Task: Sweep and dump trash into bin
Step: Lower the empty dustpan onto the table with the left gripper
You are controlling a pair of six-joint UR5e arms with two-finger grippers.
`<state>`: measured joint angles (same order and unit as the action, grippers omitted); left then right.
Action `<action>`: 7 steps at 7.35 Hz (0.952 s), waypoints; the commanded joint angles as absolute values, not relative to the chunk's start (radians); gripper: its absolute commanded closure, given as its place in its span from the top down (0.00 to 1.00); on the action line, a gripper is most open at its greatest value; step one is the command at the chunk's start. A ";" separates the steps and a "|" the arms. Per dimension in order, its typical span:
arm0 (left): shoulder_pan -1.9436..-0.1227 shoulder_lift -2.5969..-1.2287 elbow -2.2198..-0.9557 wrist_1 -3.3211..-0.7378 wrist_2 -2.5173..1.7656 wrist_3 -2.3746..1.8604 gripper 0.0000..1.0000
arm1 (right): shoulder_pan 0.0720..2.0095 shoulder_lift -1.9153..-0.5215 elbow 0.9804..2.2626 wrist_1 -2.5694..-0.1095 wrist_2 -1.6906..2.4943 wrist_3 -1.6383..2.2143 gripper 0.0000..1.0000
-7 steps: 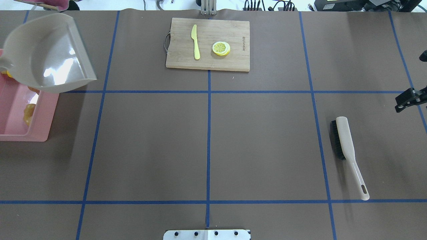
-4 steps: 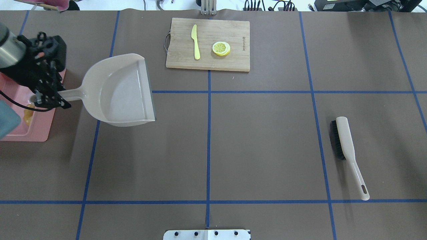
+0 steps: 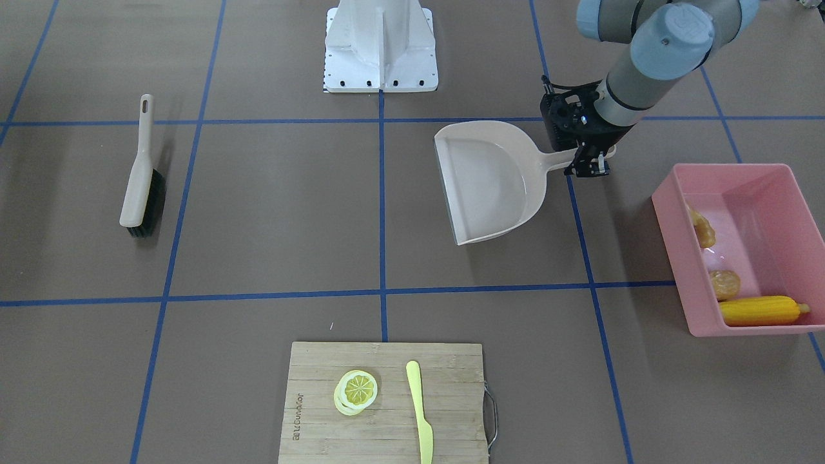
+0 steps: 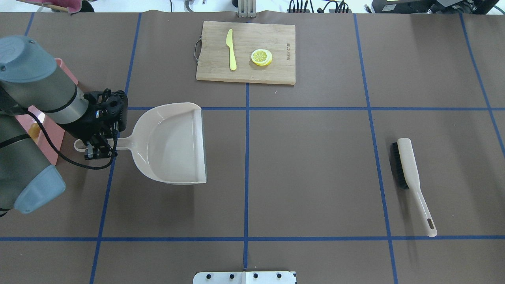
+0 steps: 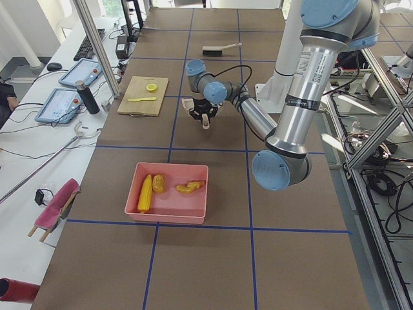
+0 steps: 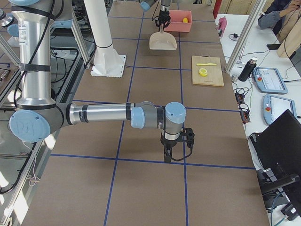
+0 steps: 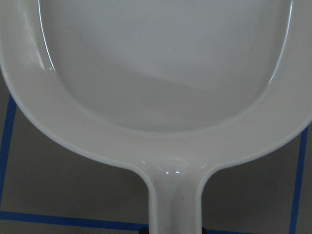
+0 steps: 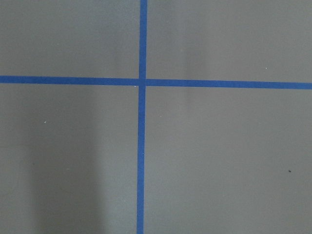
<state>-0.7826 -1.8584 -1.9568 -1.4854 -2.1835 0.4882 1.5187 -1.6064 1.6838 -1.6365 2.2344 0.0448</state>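
The pink bin (image 3: 674,240) stands at the table's left end and holds the trash: a yellow corn cob (image 3: 760,310), a golden-brown lump (image 3: 724,284) and a tan ginger root (image 3: 701,229). They also show in the exterior left view, in the bin (image 5: 171,166). My left gripper (image 4: 100,148) is shut on the handle of the empty beige dustpan (image 4: 173,144), level and well above the table, right of the bin. The pan fills the left wrist view (image 7: 165,73). My right gripper (image 6: 167,157) shows only in the exterior right view, over bare table; I cannot tell its state.
A beige brush (image 4: 410,173) with black bristles lies at the right. A wooden cutting board (image 4: 276,39) at the far middle carries a yellow-green knife (image 4: 231,49) and a lemon slice (image 4: 261,57). The robot base (image 3: 380,45) is at the near edge.
My left arm has carried the dustpan from its tilt over the bin to the right and down, now level well above the table. My right gripper has left the overhead view's right edge.
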 commanded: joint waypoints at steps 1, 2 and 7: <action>-0.764 -1.855 -1.841 -1.611 -2.158 0.471 0.00 | 1.525 -1.553 1.622 -1.637 2.224 0.046 1.00; -0.764 -1.855 -1.804 -1.643 -2.158 0.471 0.00 | 1.525 -1.543 1.597 -1.638 2.232 0.052 1.00; -0.764 -1.855 -1.755 -1.756 -2.118 0.460 0.99 | 1.526 -1.537 1.594 -1.638 2.287 0.094 1.00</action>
